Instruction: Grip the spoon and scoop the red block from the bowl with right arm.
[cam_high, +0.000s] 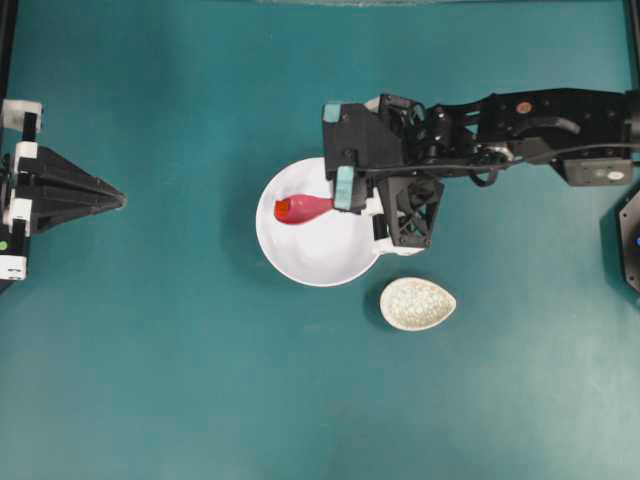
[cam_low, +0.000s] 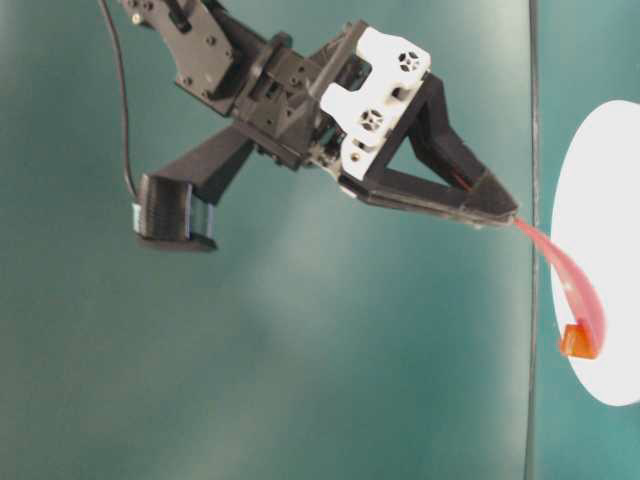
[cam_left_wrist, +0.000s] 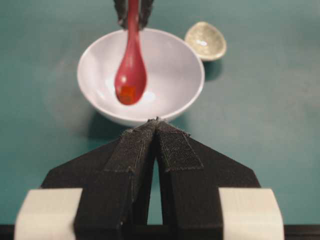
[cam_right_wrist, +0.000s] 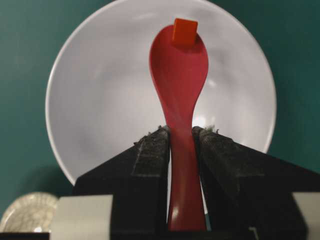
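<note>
Right gripper (cam_right_wrist: 181, 136), the black two-finger one with white end brackets, is clamped on the handle of the glossy pink-red soup spoon (cam_right_wrist: 179, 75). From the right wrist cam I see both padded fingers (cam_right_wrist: 150, 155) pressed against the handle's sides, scoop pointing straight away from the tips. The tiny red-orange cube (cam_right_wrist: 184, 31) sits in the scoop at its far end, touching the front lip, so it's about half the spoon's length out from the fingertips.

Table-level view: the gripper (cam_low: 500, 208) angles downward, the spoon (cam_low: 570, 290) curves down from the tips, the cube (cam_low: 575, 343) rides at the low end of the scoop. I can't tell there whether the scoop clears the bowl's floor.

Overhead: the spoon (cam_high: 303, 208) lies over the left half of the plain round white bowl (cam_high: 330, 262), the cube (cam_high: 283, 209) at its left tip, inside the rim line. The right arm (cam_high: 540, 120) reaches in from the right edge, wrist over the bowl's right rim.

The small speckled beige oval dish (cam_high: 417, 304) sits just beside the bowl at lower right, not touching.

Left gripper (cam_high: 118, 199) is well apart at the left edge, pointing at the bowl. Left wrist cam shows its fingertips (cam_left_wrist: 172, 145) pressed together, nothing between them.

All on the teal table surface (cam_high: 150, 380).
</note>
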